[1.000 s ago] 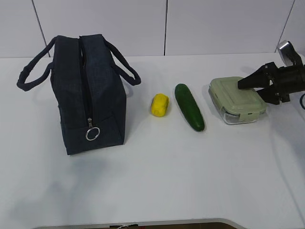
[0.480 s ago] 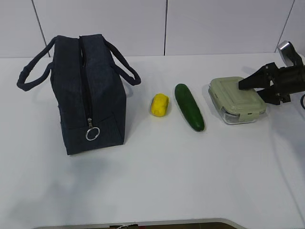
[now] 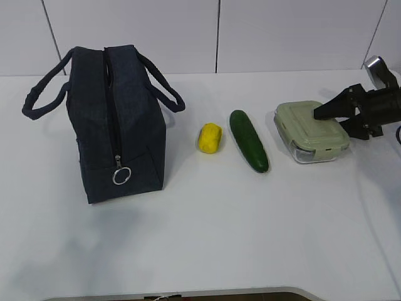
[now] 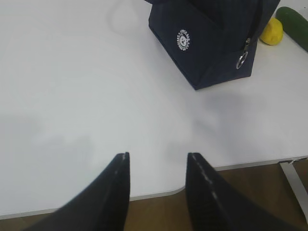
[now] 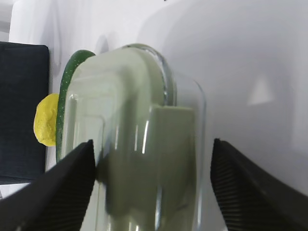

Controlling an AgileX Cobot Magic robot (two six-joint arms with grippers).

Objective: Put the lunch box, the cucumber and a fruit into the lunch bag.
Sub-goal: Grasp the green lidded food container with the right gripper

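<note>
R arm reaches in level from right w/ gripper jaws spread either side of the box's near end, not clamped, while bag stands zipped far left of box, cucumber then fruit just left of box, L gripper open over bare table.

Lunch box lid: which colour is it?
The lunch box lid is pale sage green, clearest in the exterior view.

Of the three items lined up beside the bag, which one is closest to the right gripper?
The lunch box, with its sage-green lid. The right gripper has open jaws straddling its end, while the cucumber and the yellow fruit lie farther left, toward the lunch bag.
</note>
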